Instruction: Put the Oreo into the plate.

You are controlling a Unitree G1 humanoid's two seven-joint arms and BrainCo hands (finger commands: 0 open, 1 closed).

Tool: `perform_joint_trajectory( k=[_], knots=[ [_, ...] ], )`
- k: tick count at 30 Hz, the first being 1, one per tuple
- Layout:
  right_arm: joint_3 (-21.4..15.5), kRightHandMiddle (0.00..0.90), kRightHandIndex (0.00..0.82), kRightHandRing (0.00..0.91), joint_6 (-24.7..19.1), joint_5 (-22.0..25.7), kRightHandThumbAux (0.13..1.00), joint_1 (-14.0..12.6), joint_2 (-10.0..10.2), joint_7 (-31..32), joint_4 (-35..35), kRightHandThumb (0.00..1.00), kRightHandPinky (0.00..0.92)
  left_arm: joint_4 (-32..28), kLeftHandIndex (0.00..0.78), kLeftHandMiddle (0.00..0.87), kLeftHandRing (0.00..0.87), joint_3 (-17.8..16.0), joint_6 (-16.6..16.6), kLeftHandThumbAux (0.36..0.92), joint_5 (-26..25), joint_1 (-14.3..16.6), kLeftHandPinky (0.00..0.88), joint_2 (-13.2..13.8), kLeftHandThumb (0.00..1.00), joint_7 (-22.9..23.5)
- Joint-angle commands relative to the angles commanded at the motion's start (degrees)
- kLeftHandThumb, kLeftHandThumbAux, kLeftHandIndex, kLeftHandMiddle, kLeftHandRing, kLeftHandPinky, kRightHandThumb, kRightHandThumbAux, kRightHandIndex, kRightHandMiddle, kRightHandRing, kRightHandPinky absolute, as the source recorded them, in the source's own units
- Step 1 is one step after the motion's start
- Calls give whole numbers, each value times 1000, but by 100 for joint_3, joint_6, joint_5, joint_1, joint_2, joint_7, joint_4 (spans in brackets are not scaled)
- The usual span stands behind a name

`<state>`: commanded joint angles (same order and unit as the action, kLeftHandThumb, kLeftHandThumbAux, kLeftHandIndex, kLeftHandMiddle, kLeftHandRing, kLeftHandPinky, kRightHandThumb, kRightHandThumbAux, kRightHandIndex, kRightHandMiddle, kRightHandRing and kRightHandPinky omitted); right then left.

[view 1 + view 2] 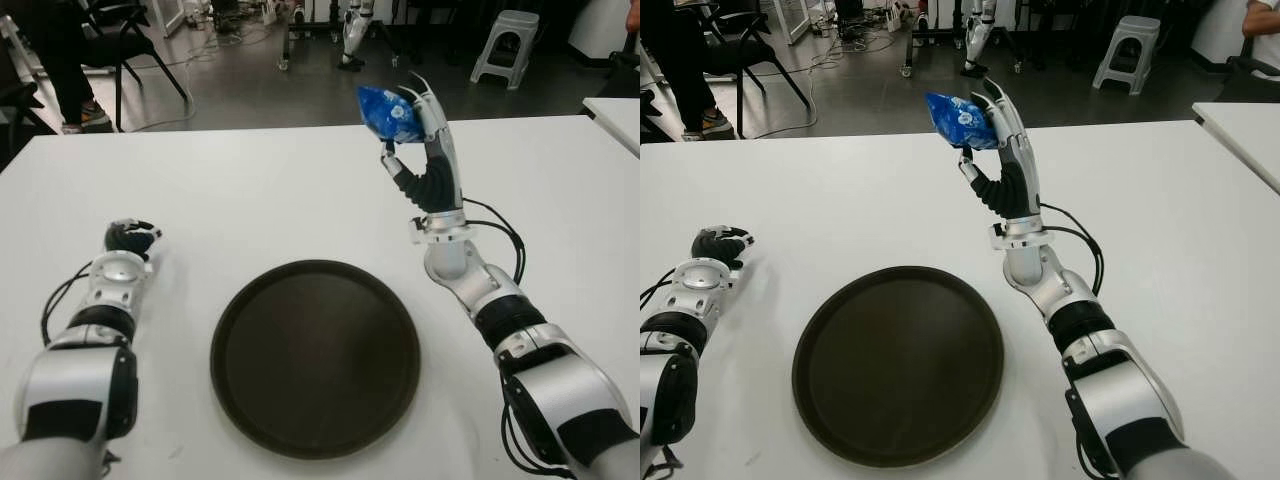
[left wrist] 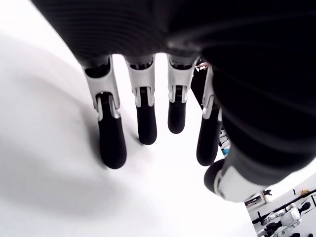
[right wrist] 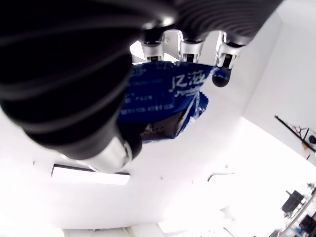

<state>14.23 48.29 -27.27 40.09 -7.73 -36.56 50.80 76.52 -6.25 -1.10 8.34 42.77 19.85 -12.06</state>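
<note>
The Oreo is a blue packet (image 1: 388, 112), held up in the air by my right hand (image 1: 410, 125), whose fingers and thumb are shut on it. The raised hand is above the table, beyond the far right rim of the plate. The right wrist view shows the packet (image 3: 163, 98) pinched between thumb and fingers. The dark round plate (image 1: 313, 355) lies on the white table (image 1: 250, 190) in front of me with nothing in it. My left hand (image 1: 130, 238) shows to the left of the plate; its fingers (image 2: 143, 123) hang relaxed over the table and hold nothing.
Beyond the table's far edge are a grey stool (image 1: 508, 45), black chairs (image 1: 120, 40) and a person's legs (image 1: 60, 70) at the far left. A second white table (image 1: 615, 115) stands at the right.
</note>
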Motion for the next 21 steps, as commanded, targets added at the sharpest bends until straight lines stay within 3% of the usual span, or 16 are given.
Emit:
perform_joint_trajectory(
  k=[21],
  knots=[
    [162,49,421,0,460,-48,716,-259,-116,1125,-414,706,0,17,398,160,166,19,24,724,22,-1,148,11,677,-42]
  ],
)
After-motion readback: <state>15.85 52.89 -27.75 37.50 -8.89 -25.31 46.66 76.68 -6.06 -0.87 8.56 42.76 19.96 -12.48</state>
